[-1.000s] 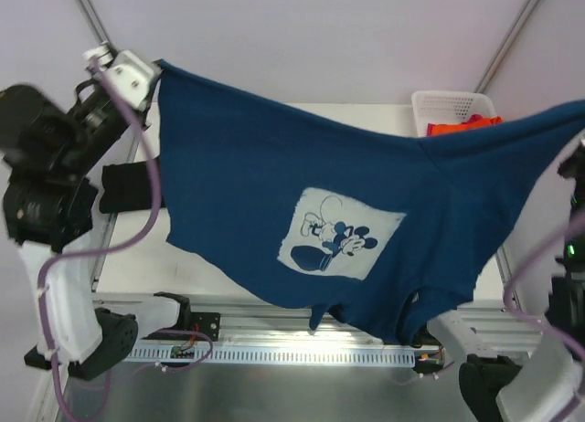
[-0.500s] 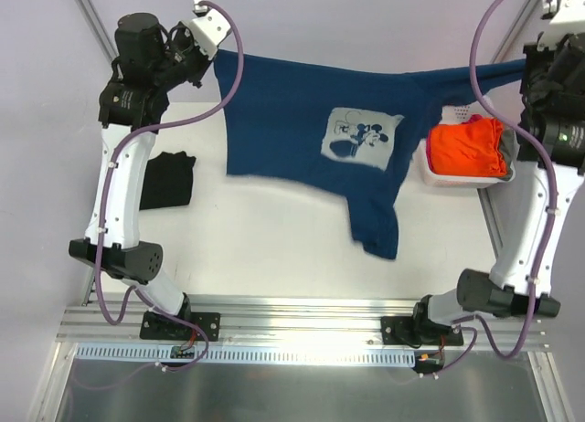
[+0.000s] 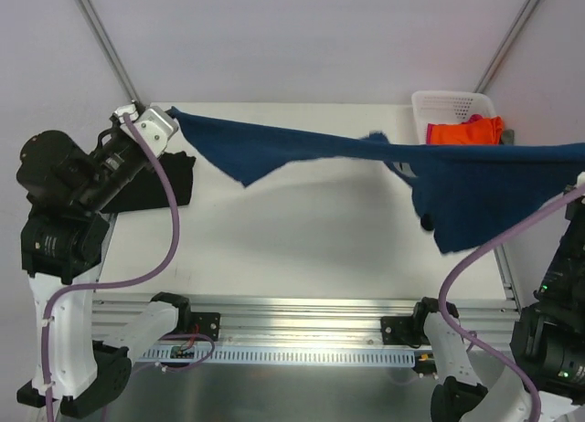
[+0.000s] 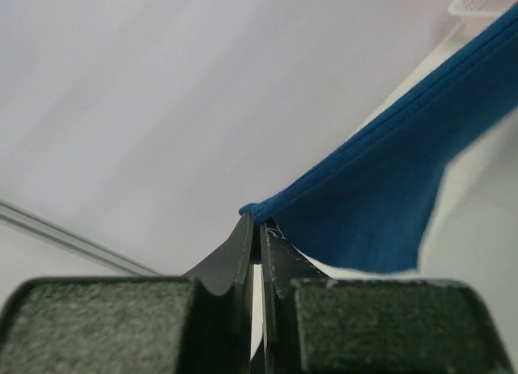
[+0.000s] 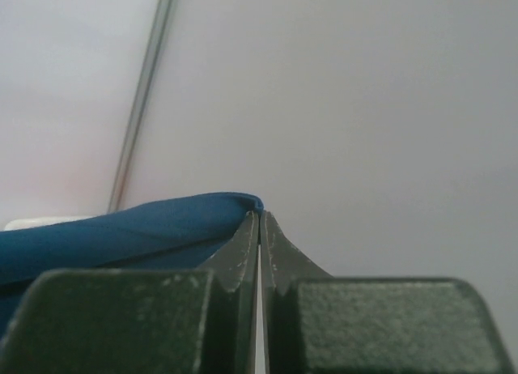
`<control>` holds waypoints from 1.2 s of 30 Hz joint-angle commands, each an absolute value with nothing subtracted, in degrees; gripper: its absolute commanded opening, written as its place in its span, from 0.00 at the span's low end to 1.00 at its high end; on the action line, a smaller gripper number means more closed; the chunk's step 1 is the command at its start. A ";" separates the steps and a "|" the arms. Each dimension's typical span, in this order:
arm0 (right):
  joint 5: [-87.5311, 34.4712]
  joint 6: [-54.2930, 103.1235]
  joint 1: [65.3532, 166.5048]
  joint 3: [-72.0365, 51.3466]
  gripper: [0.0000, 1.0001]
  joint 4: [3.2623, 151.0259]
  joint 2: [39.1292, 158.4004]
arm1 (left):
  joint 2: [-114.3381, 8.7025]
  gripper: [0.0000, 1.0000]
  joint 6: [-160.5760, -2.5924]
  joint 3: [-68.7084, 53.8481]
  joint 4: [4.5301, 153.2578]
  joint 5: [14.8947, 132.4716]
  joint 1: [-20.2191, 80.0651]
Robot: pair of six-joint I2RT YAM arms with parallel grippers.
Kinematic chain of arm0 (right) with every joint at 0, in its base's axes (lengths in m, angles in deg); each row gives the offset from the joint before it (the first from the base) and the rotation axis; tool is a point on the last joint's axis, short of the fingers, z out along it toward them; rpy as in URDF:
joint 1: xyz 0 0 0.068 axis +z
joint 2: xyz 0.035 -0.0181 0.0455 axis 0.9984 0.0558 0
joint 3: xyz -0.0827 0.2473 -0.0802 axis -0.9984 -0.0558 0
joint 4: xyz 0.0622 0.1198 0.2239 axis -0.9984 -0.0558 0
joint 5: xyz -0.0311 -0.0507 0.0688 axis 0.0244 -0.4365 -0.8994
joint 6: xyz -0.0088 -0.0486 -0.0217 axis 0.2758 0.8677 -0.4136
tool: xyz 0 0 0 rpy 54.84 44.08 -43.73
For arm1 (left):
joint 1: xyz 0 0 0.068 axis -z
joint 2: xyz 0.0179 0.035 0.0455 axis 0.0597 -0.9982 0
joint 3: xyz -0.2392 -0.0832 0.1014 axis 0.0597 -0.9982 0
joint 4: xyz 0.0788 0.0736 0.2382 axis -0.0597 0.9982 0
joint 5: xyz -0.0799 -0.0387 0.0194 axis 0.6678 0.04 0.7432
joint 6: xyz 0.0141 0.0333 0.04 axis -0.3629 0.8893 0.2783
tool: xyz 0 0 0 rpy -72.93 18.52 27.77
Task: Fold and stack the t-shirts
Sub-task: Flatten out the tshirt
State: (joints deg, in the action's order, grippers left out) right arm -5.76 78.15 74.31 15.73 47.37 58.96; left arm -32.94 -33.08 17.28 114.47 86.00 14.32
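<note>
We see the navy t-shirt [image 3: 457,194] stretched out, sagging beside the basket [image 3: 452,102]. The left gripper [image 4: 259,232] and right gripper [image 5: 259,222] pinch its ends.

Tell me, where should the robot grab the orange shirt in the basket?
Probably pinch a raised fold of the orange shirt, coming down from above: it lies crumpled in the white basket, whose walls block the sides.
</note>
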 commanded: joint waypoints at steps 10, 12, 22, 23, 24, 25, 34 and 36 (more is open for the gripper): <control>6.60 78.33 84.77 30.56 0.00 44.68 68.47 | -41.46 0.00 -34.59 30.59 115.27 83.71 13.62; 5.37 79.65 85.31 29.52 0.00 48.53 71.02 | -47.33 0.00 -33.45 31.93 115.19 82.57 13.62; -5.52 75.01 84.87 9.65 0.00 53.84 89.02 | -68.01 0.00 -23.77 18.84 115.19 84.05 12.13; -7.88 74.83 85.04 10.08 0.00 52.09 94.10 | -70.11 0.00 -23.86 19.01 115.19 84.66 10.99; -8.60 74.74 85.39 10.69 0.00 51.47 97.37 | -74.92 0.00 -24.21 19.71 115.27 84.76 10.46; -9.30 74.82 85.40 11.31 0.00 51.11 100.36 | -77.41 0.00 -25.08 22.07 115.28 84.76 9.85; -2.03 82.62 86.71 61.26 0.00 43.09 150.82 | -107.92 0.00 -21.42 54.76 115.36 75.28 5.09; -3.58 84.75 89.08 51.01 0.00 50.56 146.91 | -107.93 0.00 -19.83 54.27 115.28 75.61 5.36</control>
State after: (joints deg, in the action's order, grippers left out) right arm -6.92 78.69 86.57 53.76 46.12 152.27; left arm -109.11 -24.55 50.53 115.24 79.55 5.95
